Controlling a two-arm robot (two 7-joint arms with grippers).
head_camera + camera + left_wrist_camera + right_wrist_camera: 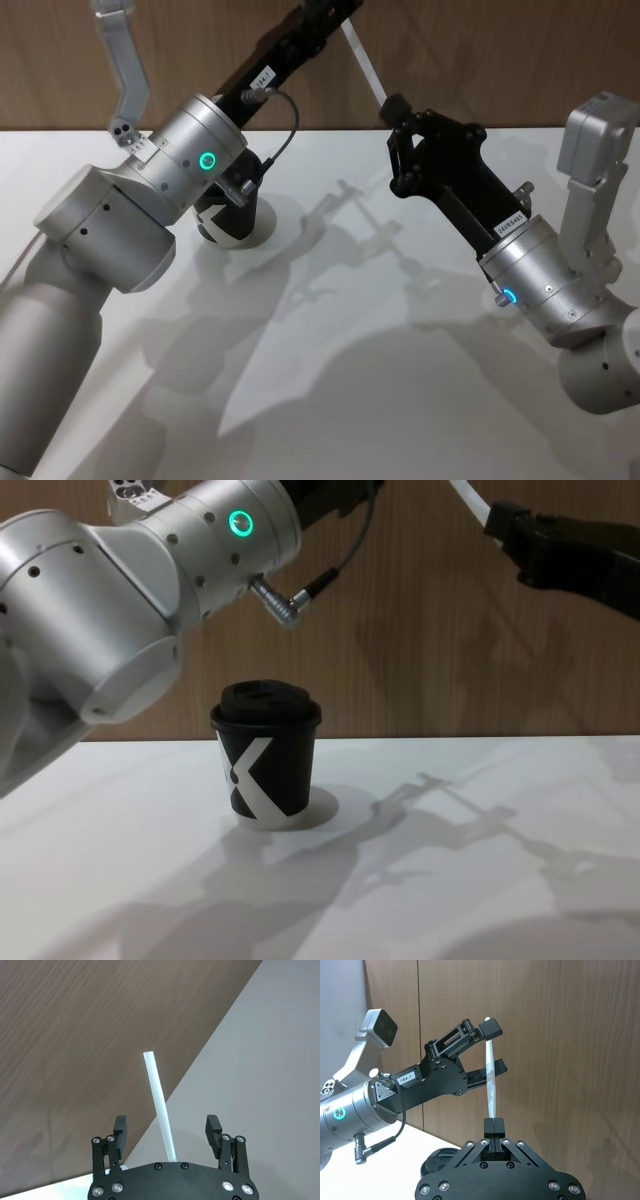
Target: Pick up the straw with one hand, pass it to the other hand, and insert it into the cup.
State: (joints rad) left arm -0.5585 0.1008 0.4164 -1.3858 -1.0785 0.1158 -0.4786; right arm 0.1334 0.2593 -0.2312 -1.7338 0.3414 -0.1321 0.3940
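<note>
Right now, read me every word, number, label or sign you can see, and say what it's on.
"184-", last character unclear: label on the left gripper.
Too small to read: second label on the right gripper.
White X-like mark, no letters: on the cup.

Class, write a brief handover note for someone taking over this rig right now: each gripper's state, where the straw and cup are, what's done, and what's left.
Right gripper: shut on one end of the straw, holding it up in the air in front of the wood wall.
Left gripper: open, with the straw between its fingers and a gap on each side.
Cup: upright on the table, lid on.
Done: straw picked up and offered for handover.
Left: close the left gripper, open the right, then insert the straw into the cup.
</note>
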